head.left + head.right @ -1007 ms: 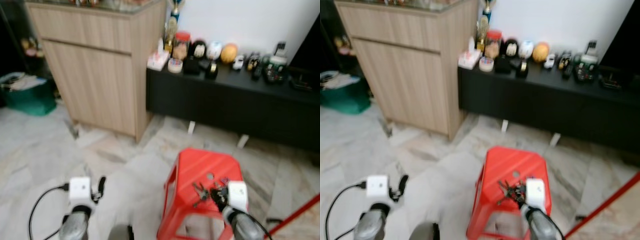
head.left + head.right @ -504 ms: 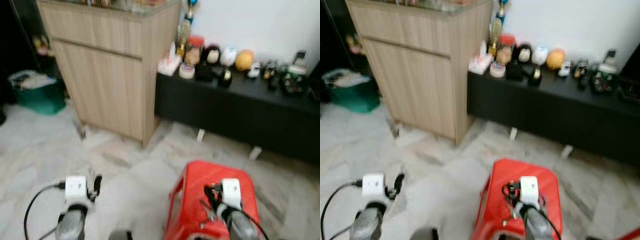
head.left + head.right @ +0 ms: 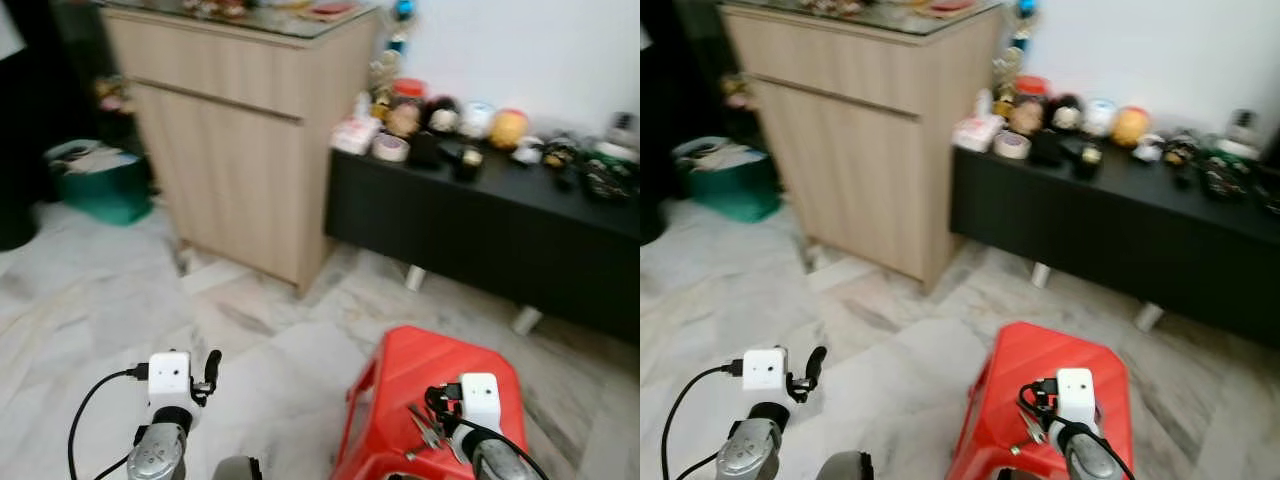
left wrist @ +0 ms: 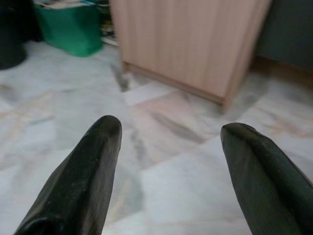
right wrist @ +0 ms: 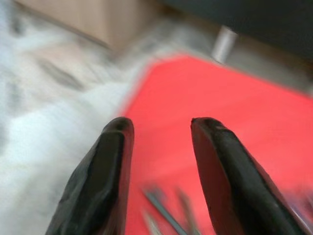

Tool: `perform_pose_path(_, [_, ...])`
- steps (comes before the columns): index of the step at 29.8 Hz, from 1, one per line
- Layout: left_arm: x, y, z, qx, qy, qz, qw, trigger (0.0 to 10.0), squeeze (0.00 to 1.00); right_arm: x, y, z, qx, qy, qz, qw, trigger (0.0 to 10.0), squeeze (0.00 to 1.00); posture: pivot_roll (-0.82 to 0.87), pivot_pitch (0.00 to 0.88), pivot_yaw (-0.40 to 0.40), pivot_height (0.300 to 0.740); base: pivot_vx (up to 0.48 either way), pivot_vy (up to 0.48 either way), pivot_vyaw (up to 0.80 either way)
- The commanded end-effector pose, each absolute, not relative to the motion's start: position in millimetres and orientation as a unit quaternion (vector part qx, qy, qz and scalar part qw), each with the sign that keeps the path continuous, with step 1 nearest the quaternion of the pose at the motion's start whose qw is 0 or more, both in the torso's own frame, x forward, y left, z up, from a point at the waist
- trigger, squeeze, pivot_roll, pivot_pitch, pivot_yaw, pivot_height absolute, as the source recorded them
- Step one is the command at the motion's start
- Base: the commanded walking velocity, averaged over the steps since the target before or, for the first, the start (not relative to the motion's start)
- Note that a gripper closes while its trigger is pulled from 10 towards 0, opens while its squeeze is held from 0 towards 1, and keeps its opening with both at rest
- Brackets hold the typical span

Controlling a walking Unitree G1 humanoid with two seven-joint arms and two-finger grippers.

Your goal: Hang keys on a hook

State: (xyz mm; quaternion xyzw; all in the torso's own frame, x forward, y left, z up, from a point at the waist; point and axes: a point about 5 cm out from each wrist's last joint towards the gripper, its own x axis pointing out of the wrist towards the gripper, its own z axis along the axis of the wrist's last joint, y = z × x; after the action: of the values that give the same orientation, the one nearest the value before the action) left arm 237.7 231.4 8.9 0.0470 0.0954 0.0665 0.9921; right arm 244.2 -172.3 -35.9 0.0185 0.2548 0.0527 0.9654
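Observation:
A bunch of metal keys (image 3: pixel 424 431) lies on the top of a red plastic stool (image 3: pixel 420 365), close in front of me on the right. My right gripper (image 3: pixel 437 401) hovers just over the stool beside the keys. In the right wrist view its fingers (image 5: pixel 113 147) stand open above the red top, and the blurred keys (image 5: pixel 164 211) lie below them. My left gripper (image 3: pixel 209 368) is held low over the marble floor on the left, open and holding nothing, as the left wrist view (image 4: pixel 171 126) confirms.
A tall light-wood cabinet (image 3: pixel 250 140) stands ahead on the left. A low black bench (image 3: pixel 480 215) with several ornaments runs along the white wall to its right. A green bin (image 3: pixel 100 190) sits at the far left. Pale marble floor (image 3: pixel 120 300) spreads between them.
The whole picture has shifted to the right and the stool sits lower in view, so the camera moved. My right gripper stays over the stool beside the keys. The left arm has moved a little.

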Motion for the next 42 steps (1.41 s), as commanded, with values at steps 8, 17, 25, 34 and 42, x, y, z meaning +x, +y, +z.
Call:
perform_pose_path(8, [242.5,221.1,10.3,0.034,0.089,0.057,0.994,10.0,0.0,233.6,-187.8,-44.2,0.0,0.291,0.038,0.956,10.0,0.0,0.08,0.0,-0.082,0.62,0.108,0.0,0.0])
perform_pose_path(17, [239.7,221.3,8.1,0.034,0.094,0.057,0.993,10.0,0.0,222.3,-186.2,-56.4,-0.023,0.35,0.051,0.935,10.0,0.0,0.08,0.0,-0.083,0.62,0.0,0.0,0.0])
perform_pose_path(25, [233.1,224.1,4.9,0.035,0.101,0.061,0.992,10.0,0.0,215.1,-179.8,-62.2,-0.015,0.377,0.09,0.922,10.0,0.0,0.08,0.0,-0.083,0.62,0.0,0.0,0.0])
perform_pose_path(34, [231.4,224.3,4.5,0.036,0.102,0.063,0.992,10.0,0.0,213.4,-180.3,-63.6,-0.009,0.387,0.096,0.917,10.0,0.0,0.08,0.0,-0.085,0.62,0.0,0.0,0.0])
perform_pose_path(42, [231.0,224.8,3.9,0.037,0.104,0.064,0.992,10.0,0.0,212.8,-183.1,-65.2,-0.001,0.401,0.074,0.913,10.0,0.0,0.08,0.0,-0.085,0.62,0.0,0.0,0.0])
